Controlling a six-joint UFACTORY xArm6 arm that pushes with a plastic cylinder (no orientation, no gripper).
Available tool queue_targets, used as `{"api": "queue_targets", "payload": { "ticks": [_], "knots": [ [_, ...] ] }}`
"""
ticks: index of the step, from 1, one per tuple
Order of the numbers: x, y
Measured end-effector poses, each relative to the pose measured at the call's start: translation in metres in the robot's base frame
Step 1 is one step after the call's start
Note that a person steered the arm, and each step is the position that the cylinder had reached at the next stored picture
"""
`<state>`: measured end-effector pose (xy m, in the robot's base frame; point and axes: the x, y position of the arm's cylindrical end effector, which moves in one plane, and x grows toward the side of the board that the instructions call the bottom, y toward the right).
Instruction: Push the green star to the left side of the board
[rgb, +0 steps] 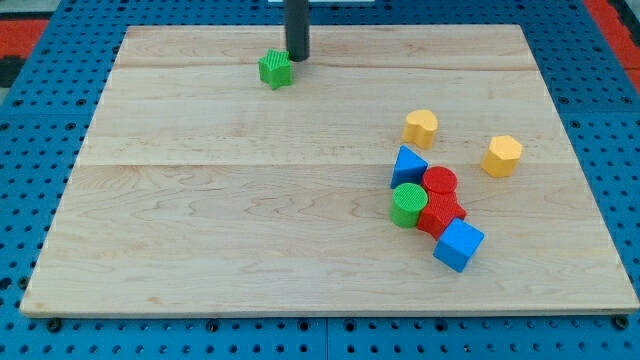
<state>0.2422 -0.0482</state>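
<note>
The green star (275, 69) lies near the view's top, left of the board's middle. My tip (297, 58) stands just to the star's right and slightly above it, close to or touching its right edge. The dark rod rises from there out of the view's top.
A cluster sits at the view's right: a blue triangular block (407, 164), a red cylinder (439, 183), a green cylinder (407, 204), a red star-like block (440, 215) and a blue cube (458, 244). A yellow heart-shaped block and a yellow hexagonal block (421, 127) (502, 155) lie above it. The wooden board (200, 230) rests on a blue pegboard.
</note>
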Motion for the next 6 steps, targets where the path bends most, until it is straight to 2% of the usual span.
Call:
{"api": "queue_targets", "payload": {
  "ticks": [1,2,3,4,5,6],
  "knots": [
    [0.010,0.010],
    [0.046,0.033],
    [0.042,-0.031],
    [0.007,-0.070],
    [0.020,-0.063],
    [0.069,-0.054]
  ]
}}
